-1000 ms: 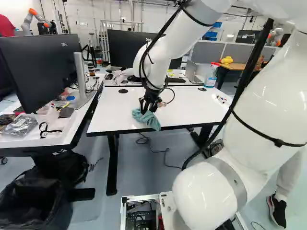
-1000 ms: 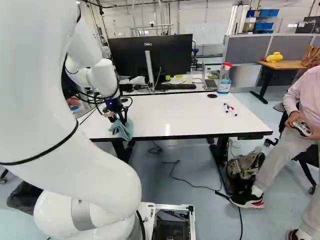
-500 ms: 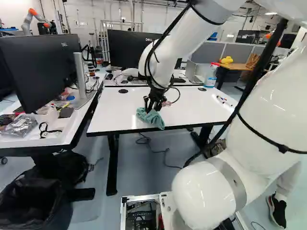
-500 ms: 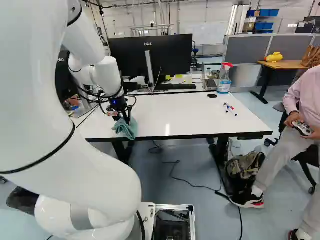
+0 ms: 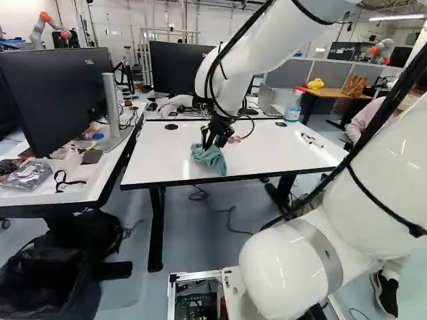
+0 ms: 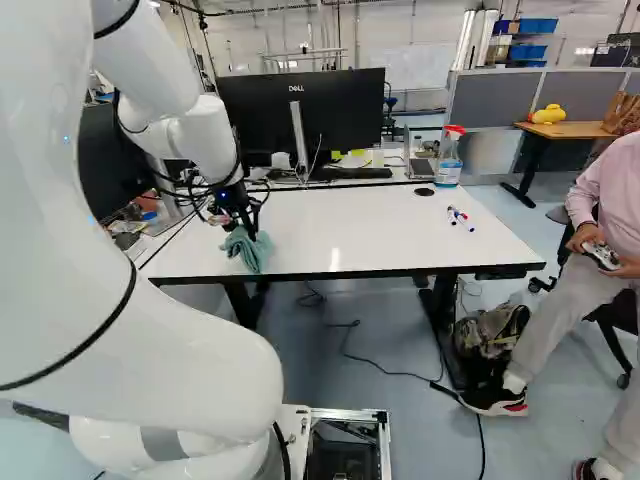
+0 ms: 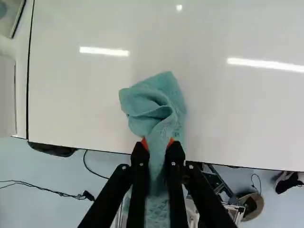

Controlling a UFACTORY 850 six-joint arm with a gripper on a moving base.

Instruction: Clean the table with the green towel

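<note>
The gripper (image 7: 158, 144) pinches the green towel (image 7: 153, 103) by the near edge of the tabletop (image 7: 237, 114) — light, limp cloth, likely best held bunched.

Brand lettering (image 6: 296, 88) — far monitor (image 6: 350, 115), near monitor (image 5: 53, 107); label (image 6: 447, 173) — spray bottle (image 6: 451, 152).

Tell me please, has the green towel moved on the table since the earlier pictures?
Yes. The green towel has shifted slightly away from the near edge of the white table, in the left base view.
</note>
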